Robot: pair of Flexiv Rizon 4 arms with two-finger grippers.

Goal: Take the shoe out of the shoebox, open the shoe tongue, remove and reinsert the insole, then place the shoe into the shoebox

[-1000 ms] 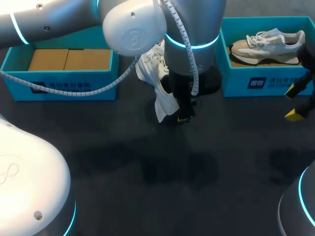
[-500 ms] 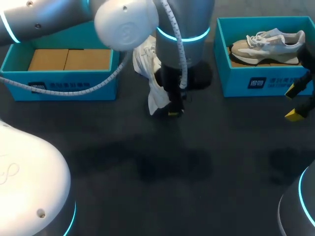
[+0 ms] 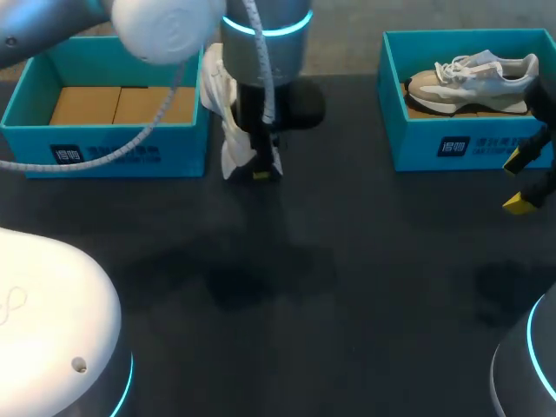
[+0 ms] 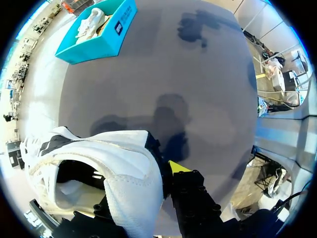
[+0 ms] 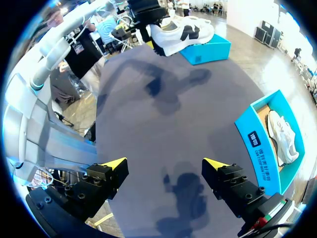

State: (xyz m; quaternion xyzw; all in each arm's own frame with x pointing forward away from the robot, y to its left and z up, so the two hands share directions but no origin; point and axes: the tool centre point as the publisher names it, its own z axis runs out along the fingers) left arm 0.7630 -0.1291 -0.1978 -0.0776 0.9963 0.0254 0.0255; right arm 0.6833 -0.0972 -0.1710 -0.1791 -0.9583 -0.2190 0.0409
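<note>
A white shoe point(image 3: 222, 122) hangs in the air beside the left teal shoebox point(image 3: 104, 152), its heel down. My left gripper point(image 3: 258, 167) is shut on the shoe's heel wall. In the left wrist view one yellow-tipped finger point(image 4: 179, 167) presses the outside of the white shoe point(image 4: 119, 168), and the other finger is hidden inside it. From the right wrist view the held shoe point(image 5: 181, 30) shows far ahead, above the left shoebox point(image 5: 208, 50). My right gripper point(image 3: 524, 181) stands open at the right edge, with nothing between its fingers point(image 5: 113, 165).
The left shoebox holds brown cardboard point(image 3: 122, 104). At the back right stands a second teal shoebox point(image 3: 452, 143) with a grey and white sneaker point(image 3: 473, 78) inside; the same box point(image 5: 260, 144) lies beside my right gripper. Dark tabletop point(image 3: 330, 287) spreads between both arms.
My left arm has carried the white shoe to the left and farther back, up to the left shoebox's right wall. The right arm has not moved.
</note>
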